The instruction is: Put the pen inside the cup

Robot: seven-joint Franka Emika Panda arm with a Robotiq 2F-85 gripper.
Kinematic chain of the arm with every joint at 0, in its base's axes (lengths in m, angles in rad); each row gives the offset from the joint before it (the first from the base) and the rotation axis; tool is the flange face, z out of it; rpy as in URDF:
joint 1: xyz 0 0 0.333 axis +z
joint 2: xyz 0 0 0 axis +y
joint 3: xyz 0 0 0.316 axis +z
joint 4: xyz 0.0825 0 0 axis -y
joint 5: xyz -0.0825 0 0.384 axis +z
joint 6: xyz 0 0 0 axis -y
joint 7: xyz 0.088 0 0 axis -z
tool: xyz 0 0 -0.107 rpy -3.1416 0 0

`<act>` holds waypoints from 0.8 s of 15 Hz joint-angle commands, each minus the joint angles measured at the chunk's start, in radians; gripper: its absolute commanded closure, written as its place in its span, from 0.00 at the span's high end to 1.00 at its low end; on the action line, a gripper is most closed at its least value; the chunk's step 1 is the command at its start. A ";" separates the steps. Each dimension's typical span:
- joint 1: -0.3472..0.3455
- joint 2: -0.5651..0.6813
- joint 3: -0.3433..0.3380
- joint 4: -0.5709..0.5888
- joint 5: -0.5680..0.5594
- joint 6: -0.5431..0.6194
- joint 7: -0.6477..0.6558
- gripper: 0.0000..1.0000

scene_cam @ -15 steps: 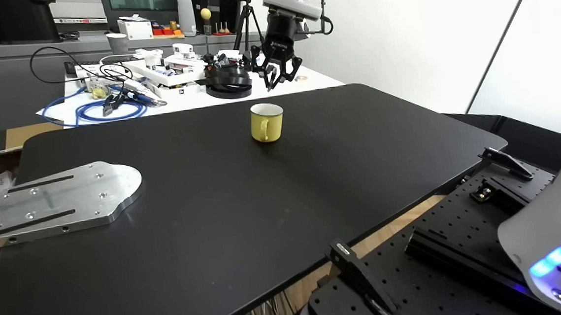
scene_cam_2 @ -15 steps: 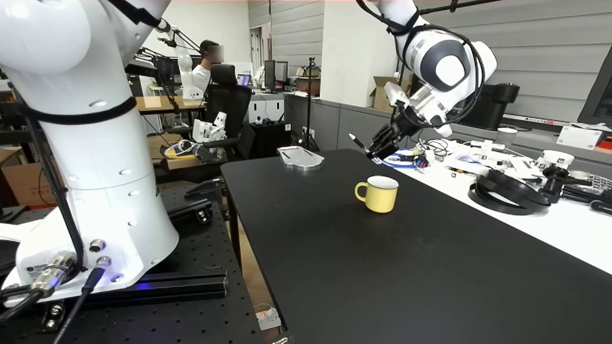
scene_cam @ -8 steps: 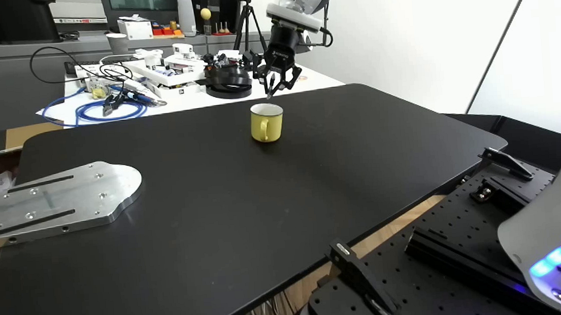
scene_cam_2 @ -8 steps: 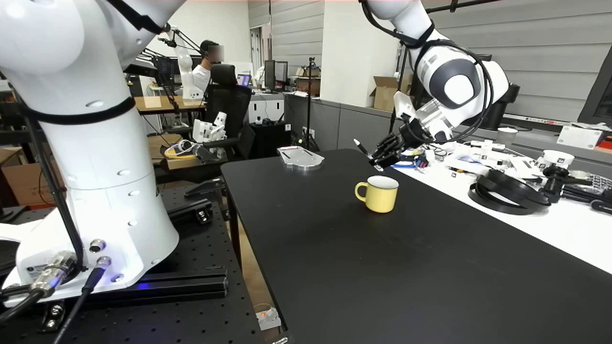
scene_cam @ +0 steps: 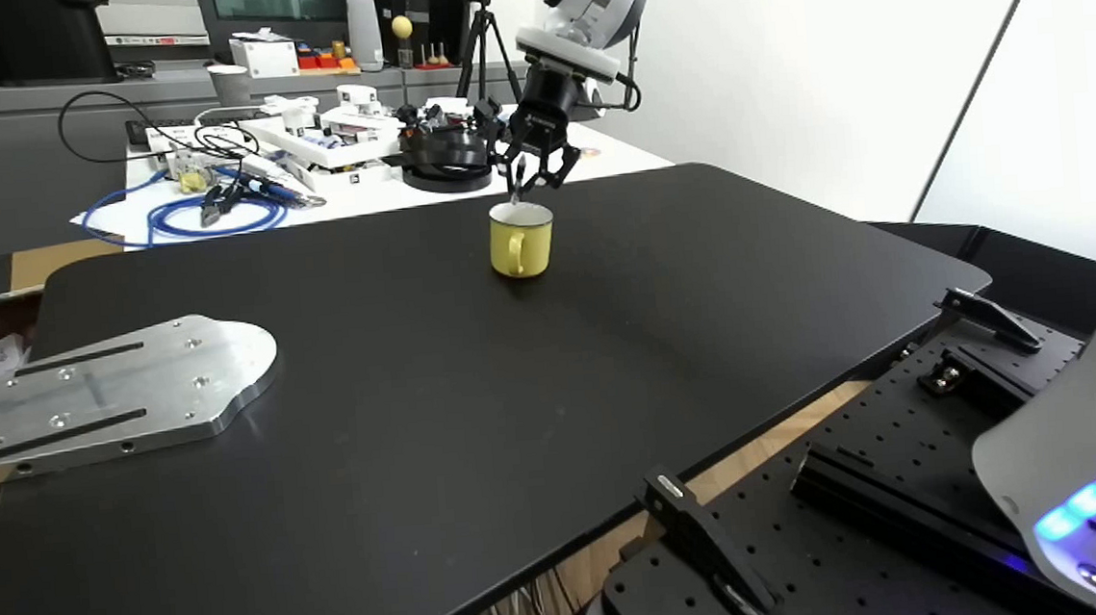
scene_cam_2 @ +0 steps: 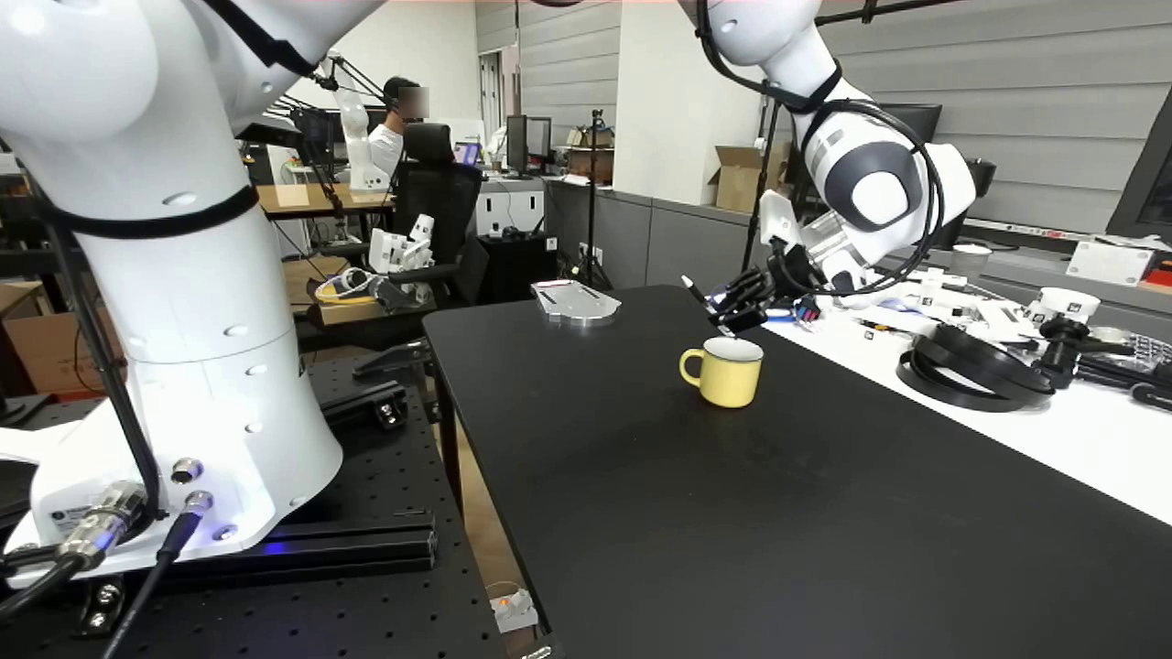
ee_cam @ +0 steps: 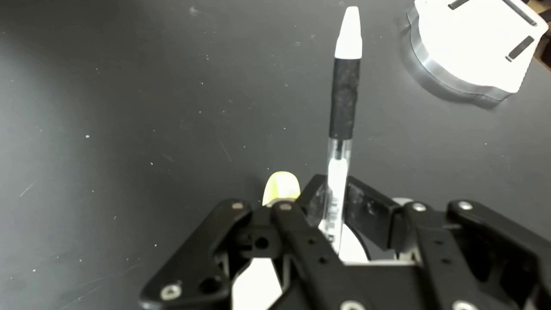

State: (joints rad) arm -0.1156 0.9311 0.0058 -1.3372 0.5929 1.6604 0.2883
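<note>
The yellow cup stands upright on the black table, and also shows in an exterior view. In the wrist view its yellow handle peeks out past the fingers; most of the cup is hidden by the gripper. My gripper is shut on the pen, which has a white tip, a dark grip and a clear barrel. In an exterior view the pen is tilted, white tip up. The gripper is just above and behind the cup; the pen's lower end appears near the rim, inside or behind I cannot tell.
A silver metal plate lies at the table's edge, also seen in the wrist view. Behind the black table a white table holds blue cables, white parts and a black round object.
My gripper has moved down with the pen held in it, bringing the pen's lower end close to the cup's rim. The cup has not moved.
</note>
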 commanded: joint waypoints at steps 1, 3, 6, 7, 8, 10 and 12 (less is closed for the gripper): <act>-0.015 0.036 0.010 0.059 0.018 0.011 0.009 0.04; -0.014 0.041 0.010 0.060 0.016 0.036 0.009 0.04; -0.010 0.042 0.010 0.055 0.009 0.066 0.010 0.04; -0.009 0.042 0.011 0.053 0.009 0.075 0.010 0.04; -0.008 0.042 0.010 0.050 0.007 0.087 0.011 0.04; -0.008 0.042 0.011 0.048 0.006 0.102 0.011 0.04; -0.008 0.042 0.010 0.047 0.004 0.113 0.013 0.04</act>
State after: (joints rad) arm -0.1156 0.9579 0.0068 -1.3217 0.5942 1.7679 0.2875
